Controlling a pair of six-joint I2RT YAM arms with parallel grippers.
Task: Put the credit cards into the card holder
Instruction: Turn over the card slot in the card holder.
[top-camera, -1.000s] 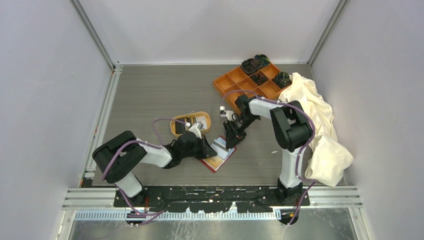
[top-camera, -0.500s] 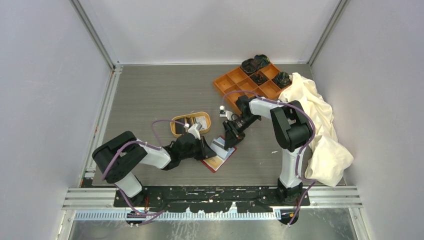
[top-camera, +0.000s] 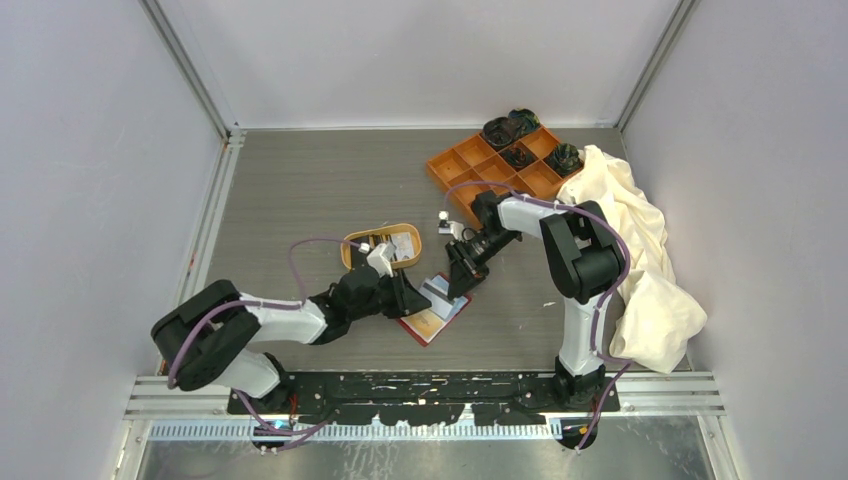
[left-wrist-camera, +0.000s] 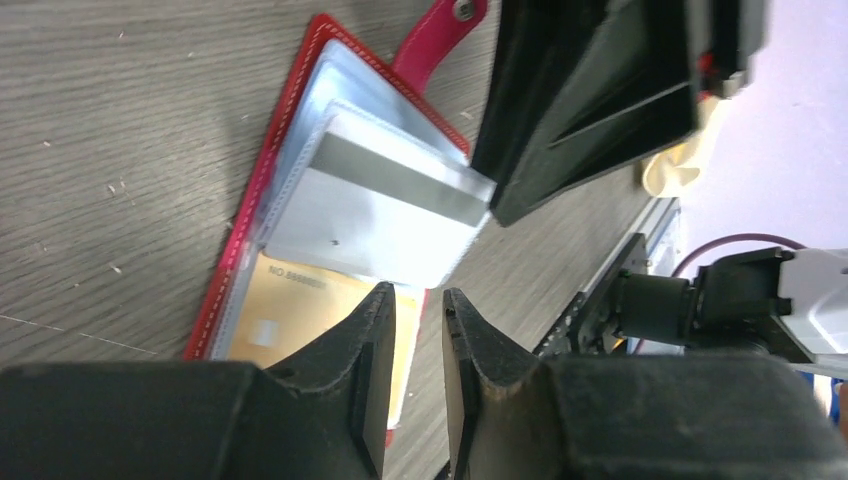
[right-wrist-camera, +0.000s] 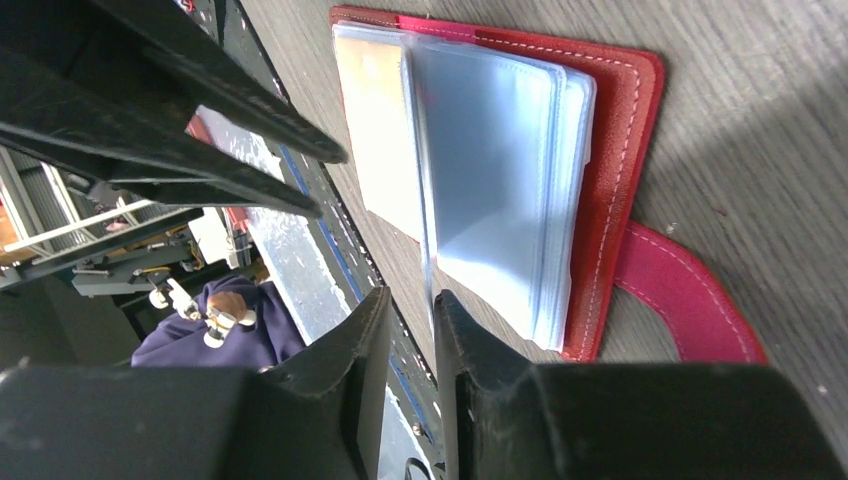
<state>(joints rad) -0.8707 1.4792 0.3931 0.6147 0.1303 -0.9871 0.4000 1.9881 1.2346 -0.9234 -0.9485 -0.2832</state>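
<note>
The red card holder (top-camera: 440, 312) lies open on the table between my two grippers. In the left wrist view its red edge (left-wrist-camera: 262, 190) frames clear sleeves. A grey card (left-wrist-camera: 390, 215) with a dark stripe lies inside one of them. A tan-gold card (left-wrist-camera: 300, 315) sits in the lower sleeve. My left gripper (top-camera: 407, 297) is just left of the holder, its jaws (left-wrist-camera: 418, 300) a narrow gap apart and empty. My right gripper (top-camera: 460, 280) is at the holder's far edge. Its jaws (right-wrist-camera: 408, 300) are narrowly apart, one fingertip (right-wrist-camera: 455, 310) at the edge of a raised clear sleeve.
An oval tan dish (top-camera: 350, 262) holding more cards stands just behind my left gripper. An orange compartment tray (top-camera: 470, 160) with dark items is at the back right. A cream cloth (top-camera: 640, 250) lies heaped along the right side.
My left arm's shoulder and elbow have swung left and toward the near edge, and its gripper has drawn back slightly from the holder. The right arm and the holder have not moved.
</note>
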